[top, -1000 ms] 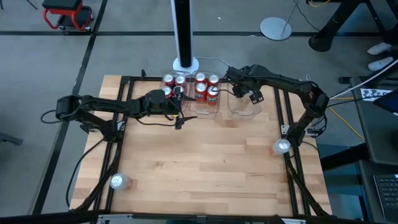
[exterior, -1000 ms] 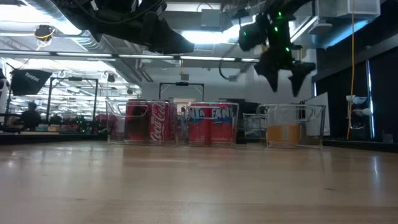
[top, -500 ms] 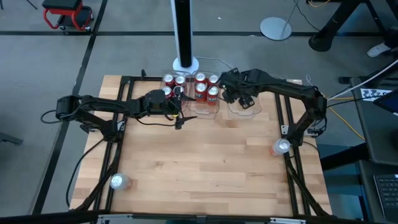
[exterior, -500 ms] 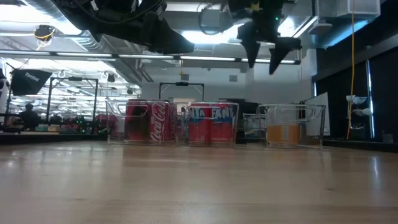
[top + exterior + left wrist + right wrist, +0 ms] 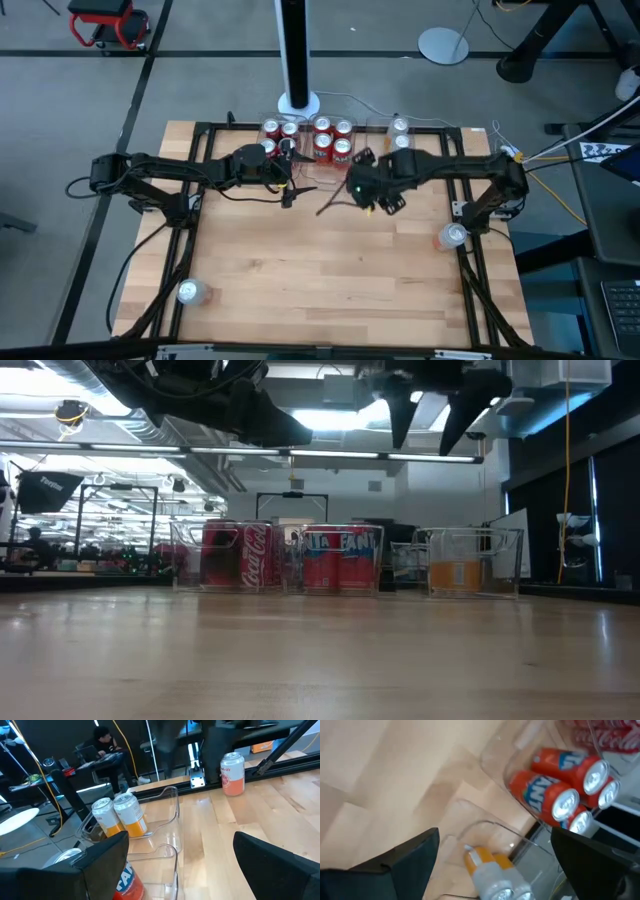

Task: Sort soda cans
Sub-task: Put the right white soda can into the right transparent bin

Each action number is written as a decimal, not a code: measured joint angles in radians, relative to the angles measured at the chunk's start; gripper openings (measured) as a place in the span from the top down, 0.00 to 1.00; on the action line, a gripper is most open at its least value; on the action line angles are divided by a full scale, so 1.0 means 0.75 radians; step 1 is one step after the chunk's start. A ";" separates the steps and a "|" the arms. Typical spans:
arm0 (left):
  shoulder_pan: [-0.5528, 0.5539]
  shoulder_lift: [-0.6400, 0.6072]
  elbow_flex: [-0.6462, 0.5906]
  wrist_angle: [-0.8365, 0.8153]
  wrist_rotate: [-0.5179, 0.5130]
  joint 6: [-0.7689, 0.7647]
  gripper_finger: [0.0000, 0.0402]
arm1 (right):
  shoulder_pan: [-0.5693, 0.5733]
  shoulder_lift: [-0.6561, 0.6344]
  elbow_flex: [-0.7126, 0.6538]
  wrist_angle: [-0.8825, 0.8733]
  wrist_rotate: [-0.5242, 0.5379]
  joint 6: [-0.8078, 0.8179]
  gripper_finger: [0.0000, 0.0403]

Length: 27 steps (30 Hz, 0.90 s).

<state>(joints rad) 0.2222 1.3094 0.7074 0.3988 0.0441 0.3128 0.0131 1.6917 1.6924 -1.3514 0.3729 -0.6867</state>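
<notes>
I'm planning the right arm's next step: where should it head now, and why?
Probably toward the loose can at the table's right edge. The right gripper hangs open and empty in front of the bins, and that can stands unsorted outside them. The left gripper waits open by the left bin.

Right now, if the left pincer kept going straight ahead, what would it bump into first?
Probably the right gripper. The open left pincer points nearly level toward it, though depth is hard to judge.
</notes>
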 joint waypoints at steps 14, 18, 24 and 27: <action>0.000 0.000 0.000 -0.015 0.000 -0.014 0.14 | 0.489 0.000 -0.002 -0.290 -0.190 0.649 0.05; 0.000 0.000 0.000 -0.021 0.000 -0.012 0.14 | 0.643 0.000 -0.002 -0.293 -0.270 0.856 0.05; 0.000 0.000 0.000 -0.020 0.000 -0.011 0.14 | 0.798 0.000 -0.002 -0.293 -0.277 1.076 0.05; 0.000 0.000 0.000 -0.020 0.000 0.003 0.14 | 0.845 0.000 -0.037 -0.293 -0.277 1.152 0.05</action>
<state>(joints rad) 0.2220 1.3094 0.7074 0.3842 0.0441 0.3152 0.6465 1.6917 1.6644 -1.5710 0.1651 0.1777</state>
